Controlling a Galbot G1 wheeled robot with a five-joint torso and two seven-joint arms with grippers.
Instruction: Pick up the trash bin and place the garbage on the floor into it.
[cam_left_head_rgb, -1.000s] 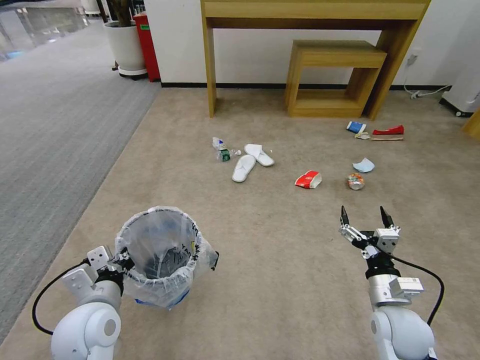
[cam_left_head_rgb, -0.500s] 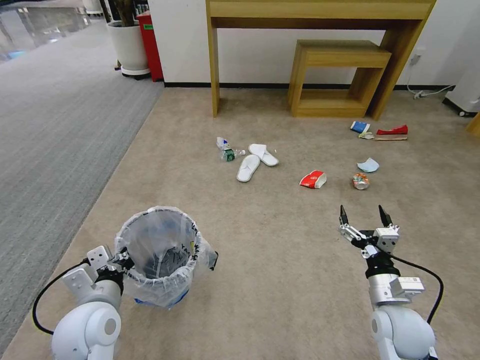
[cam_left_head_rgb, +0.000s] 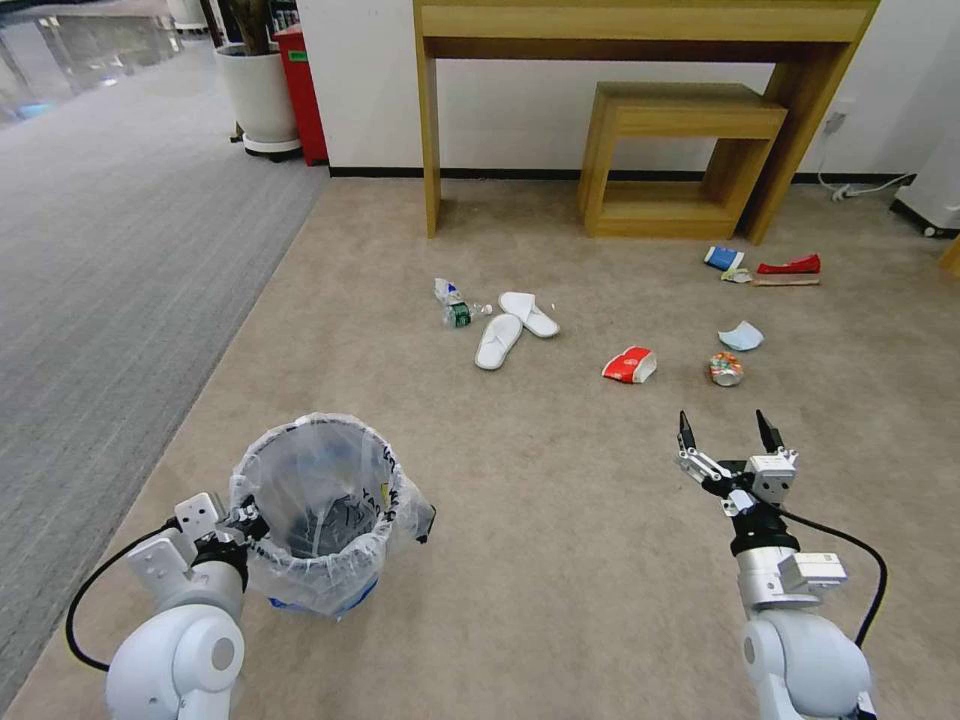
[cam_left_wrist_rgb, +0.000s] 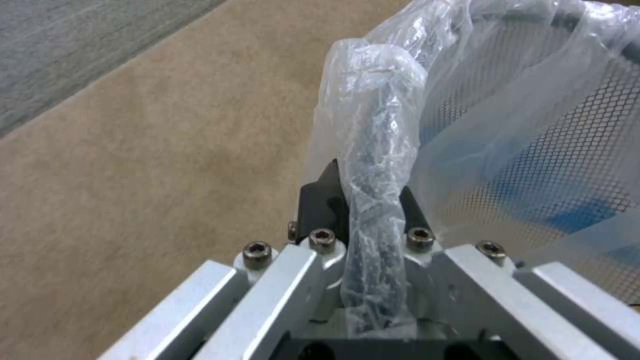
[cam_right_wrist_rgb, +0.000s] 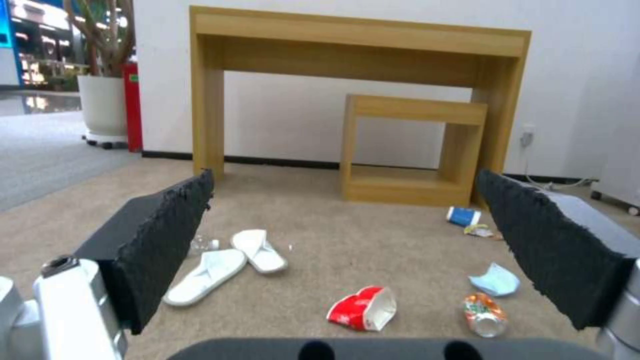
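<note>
The trash bin (cam_left_head_rgb: 318, 505), black mesh with a clear bag liner, is at my near left. My left gripper (cam_left_head_rgb: 246, 520) is shut on its bagged rim (cam_left_wrist_rgb: 373, 150). Whether the bin rests on the carpet I cannot tell. My right gripper (cam_left_head_rgb: 727, 432) hangs open over bare carpet, empty. Ahead of it lies the garbage: two white slippers (cam_left_head_rgb: 498, 341) (cam_left_head_rgb: 529, 313), a clear bottle (cam_left_head_rgb: 452, 303), a red-white packet (cam_left_head_rgb: 629, 365), an orange can (cam_left_head_rgb: 725, 368), a pale blue mask (cam_left_head_rgb: 741, 336), a blue-white cup (cam_left_head_rgb: 723, 258) and a red wrapper (cam_left_head_rgb: 790, 266). Between the open fingers (cam_right_wrist_rgb: 160, 240) I see the packet (cam_right_wrist_rgb: 363, 307) and can (cam_right_wrist_rgb: 483, 315).
A tall wooden table (cam_left_head_rgb: 640, 20) with a low wooden stool (cam_left_head_rgb: 680, 150) under it stands against the far wall. A white plant pot (cam_left_head_rgb: 258, 95) and a red box (cam_left_head_rgb: 300, 90) are at the far left. Grey carpet (cam_left_head_rgb: 110, 250) runs along the left.
The whole head view has shifted slightly, so the camera moved; the furniture and litter sit a little further right in it. Both arms keep the same pose.
</note>
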